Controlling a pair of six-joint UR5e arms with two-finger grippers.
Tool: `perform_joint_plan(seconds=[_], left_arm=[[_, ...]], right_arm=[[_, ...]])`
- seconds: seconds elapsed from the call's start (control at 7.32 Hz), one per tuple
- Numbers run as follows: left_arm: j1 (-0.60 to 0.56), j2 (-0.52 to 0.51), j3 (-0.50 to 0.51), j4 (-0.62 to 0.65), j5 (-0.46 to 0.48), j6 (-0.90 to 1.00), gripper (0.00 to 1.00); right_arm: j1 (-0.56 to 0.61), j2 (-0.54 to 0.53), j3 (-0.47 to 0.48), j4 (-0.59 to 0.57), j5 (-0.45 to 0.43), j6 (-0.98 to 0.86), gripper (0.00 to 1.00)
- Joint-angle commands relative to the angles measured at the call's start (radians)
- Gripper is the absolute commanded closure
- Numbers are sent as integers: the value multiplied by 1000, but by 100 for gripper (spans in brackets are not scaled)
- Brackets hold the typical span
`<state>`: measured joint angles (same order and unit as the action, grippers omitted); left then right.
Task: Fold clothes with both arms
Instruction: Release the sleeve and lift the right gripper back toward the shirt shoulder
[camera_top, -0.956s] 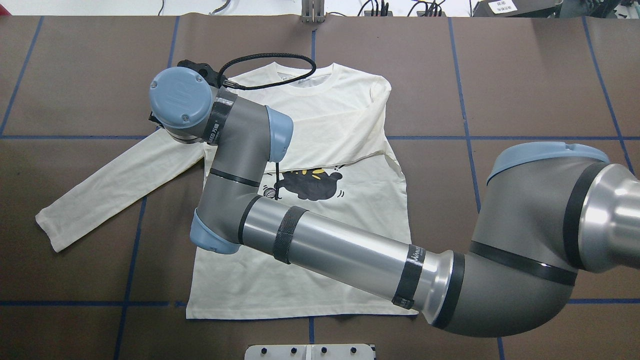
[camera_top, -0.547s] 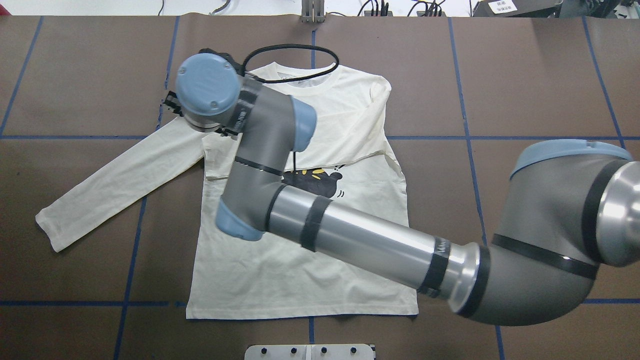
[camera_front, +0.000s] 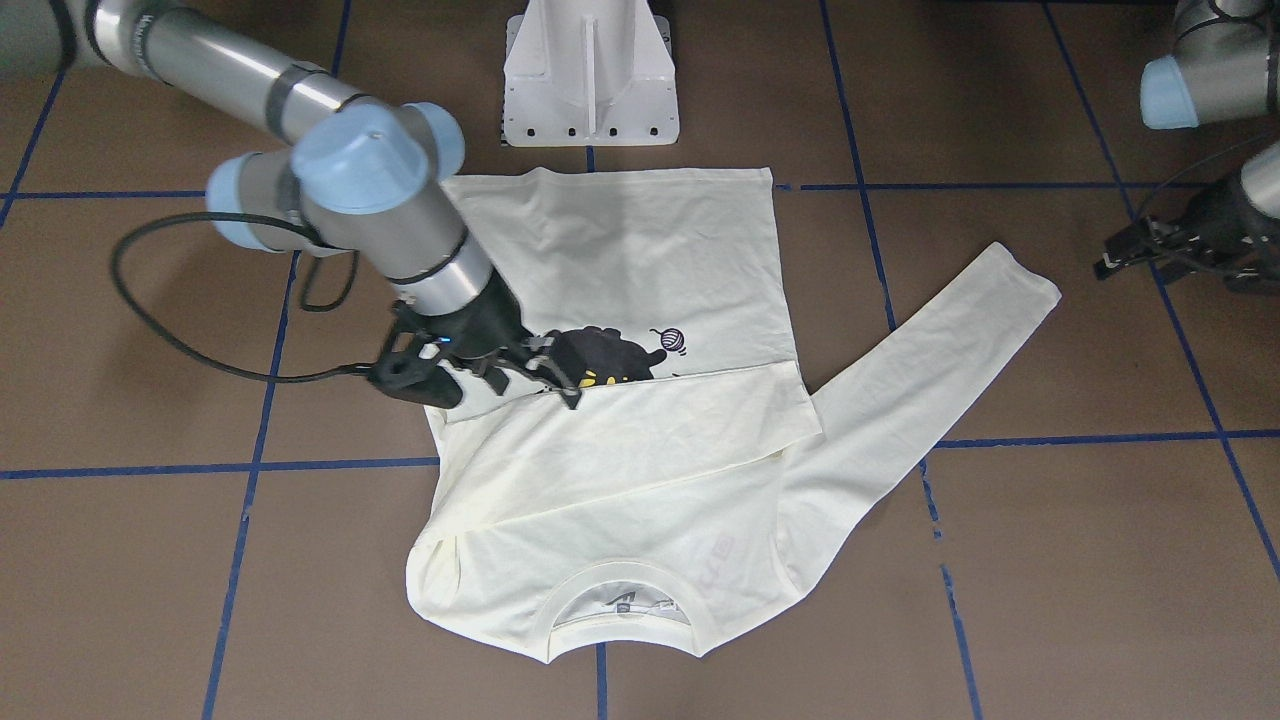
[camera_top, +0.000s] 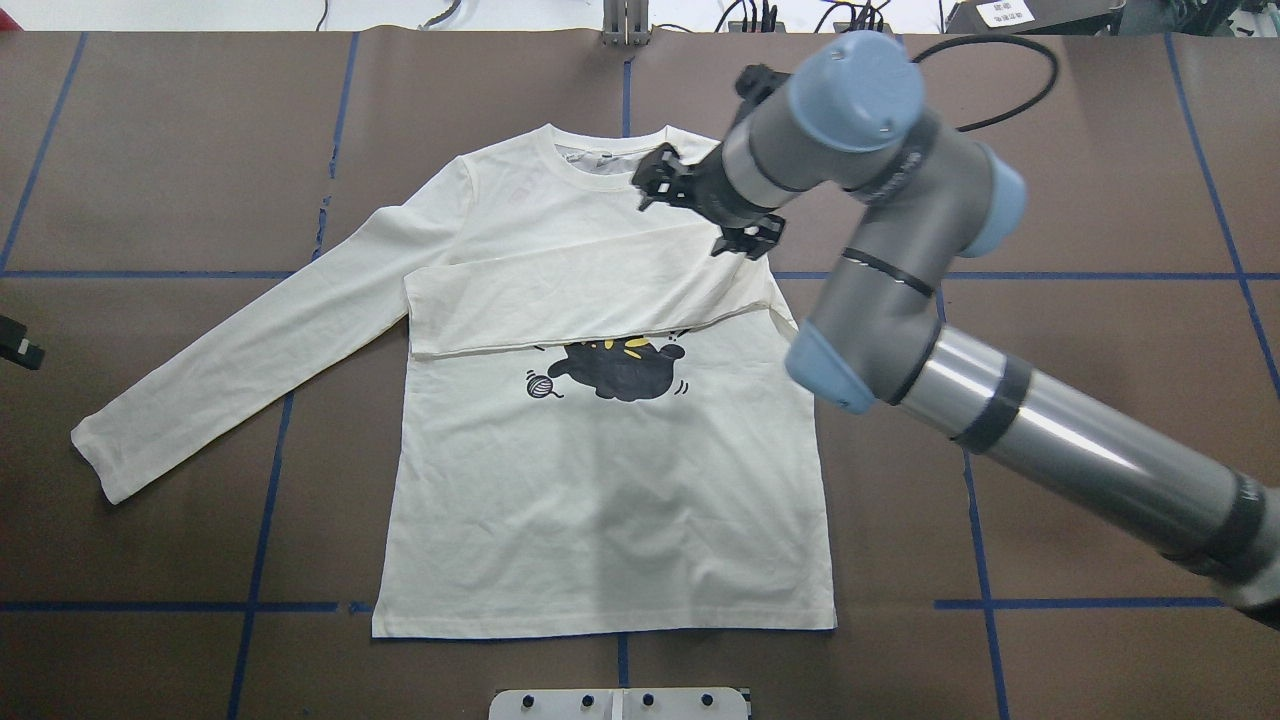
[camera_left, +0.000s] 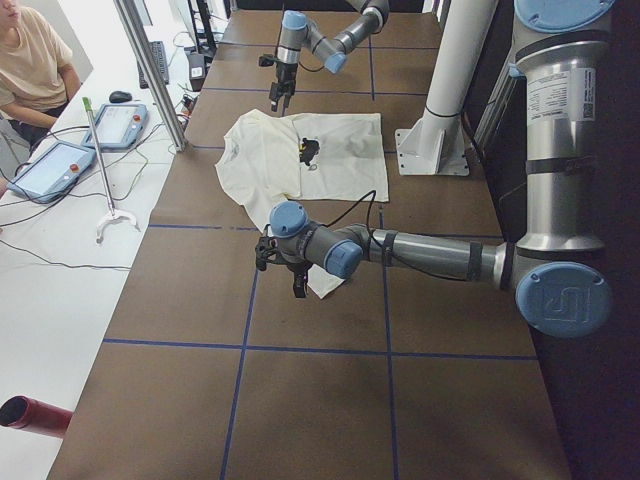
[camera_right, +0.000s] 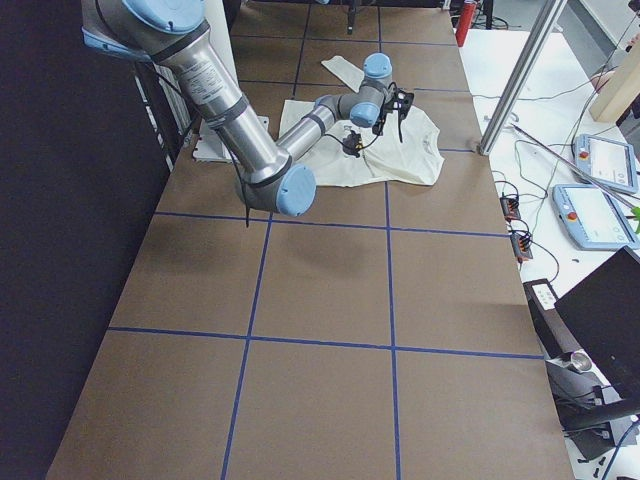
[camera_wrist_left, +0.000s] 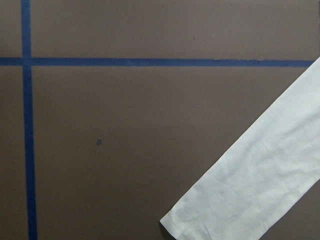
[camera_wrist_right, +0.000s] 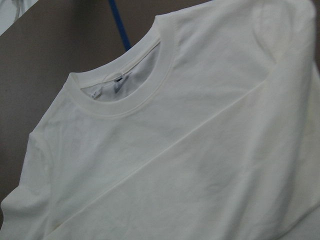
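One shirt (camera_top: 600, 480) lies on one table (camera_top: 150, 150). Two arms stand at it, a left arm (camera_left: 440, 255) and a right arm (camera_top: 1050, 440), each ending in one hand: left hand (camera_front: 1120, 255), right hand (camera_top: 697, 210). Also one white pedestal (camera_front: 590, 80), one seated person (camera_left: 35, 65), two control pendants (camera_left: 118, 125)

Cream shirt (camera_top: 600, 500) lies print-up, one sleeve folded across; right gripper (camera_top: 697, 212) hovers spread above, left gripper (camera_front: 1112, 253) near the other cuff

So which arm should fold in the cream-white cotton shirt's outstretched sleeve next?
Left. The black left gripper hovers near the outstretched sleeve's cuff; the black right gripper is over the opposite shoulder.
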<state>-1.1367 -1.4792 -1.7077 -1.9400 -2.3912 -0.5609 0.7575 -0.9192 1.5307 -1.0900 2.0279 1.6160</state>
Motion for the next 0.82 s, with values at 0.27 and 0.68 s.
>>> perform_joint_plan(seconds=[0.27,0.68], left_arm=[[165,-41,155,-111,33,-43,17],[169,-39,161,-108,36,-45,100]], right_arm=[[71,-139,115,-1,74,-61,1],[66,-153,130,2,69,-61,1]])
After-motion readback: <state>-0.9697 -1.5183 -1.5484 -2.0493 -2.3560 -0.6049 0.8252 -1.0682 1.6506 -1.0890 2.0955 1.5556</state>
